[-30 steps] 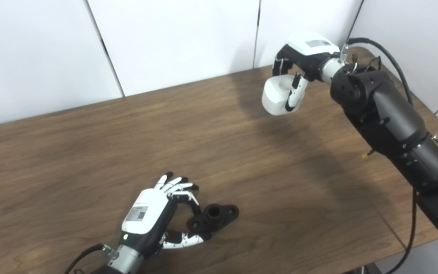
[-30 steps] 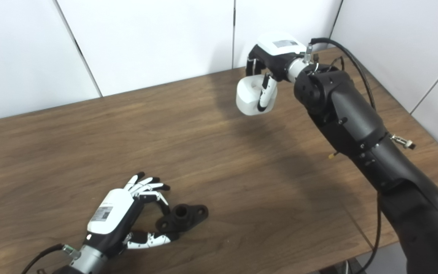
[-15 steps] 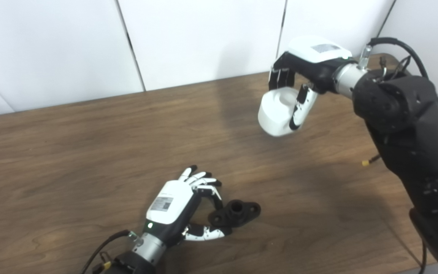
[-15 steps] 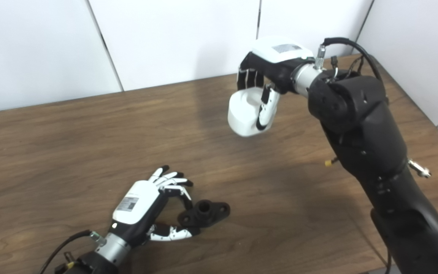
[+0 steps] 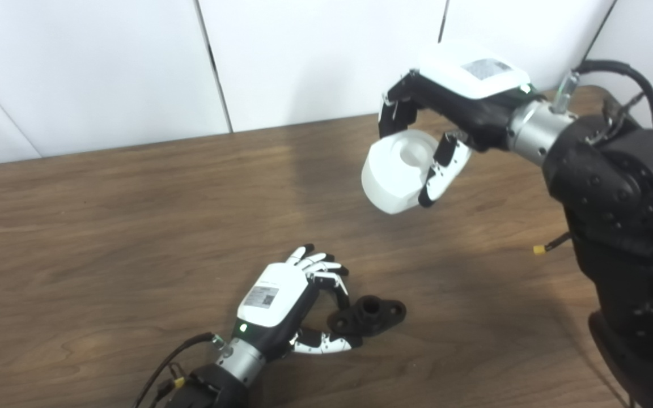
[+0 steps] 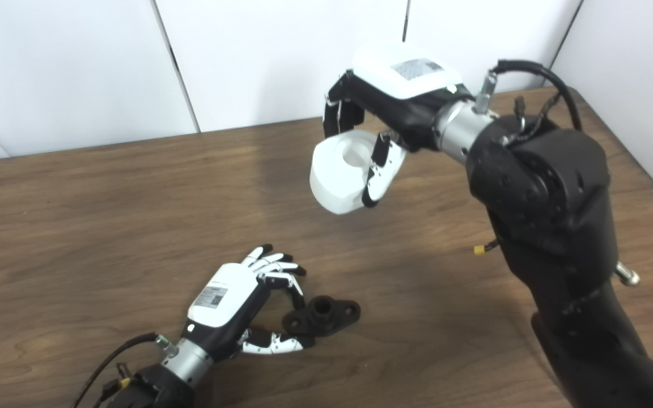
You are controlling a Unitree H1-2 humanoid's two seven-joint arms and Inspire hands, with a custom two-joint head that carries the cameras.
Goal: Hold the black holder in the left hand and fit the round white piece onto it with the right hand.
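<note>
The black holder (image 5: pixel 369 314), a flat piece with a raised ring and a lobe at each end, lies on the wooden table (image 5: pixel 105 215) near the front. My left hand (image 5: pixel 281 303) rests beside it, a fingertip and the thumb pinched on its left lobe. My right hand (image 5: pixel 462 96) is shut on the round white piece (image 5: pixel 391 181) and holds it in the air, tilted, above and to the right of the holder. The piece's recessed face points up and right. The holder also shows in the right eye view (image 6: pixel 323 314).
White wall panels (image 5: pixel 304 56) stand right behind the table's far edge. My bulky black right forearm (image 5: pixel 615 187) fills the right side over the table, with a loose cable (image 5: pixel 621 71) arching near the wrist.
The camera has swung, shifting the whole picture right. My right hand has carried the white piece nearer and leftward, toward the left hand. The left hand and holder keep the same pose.
</note>
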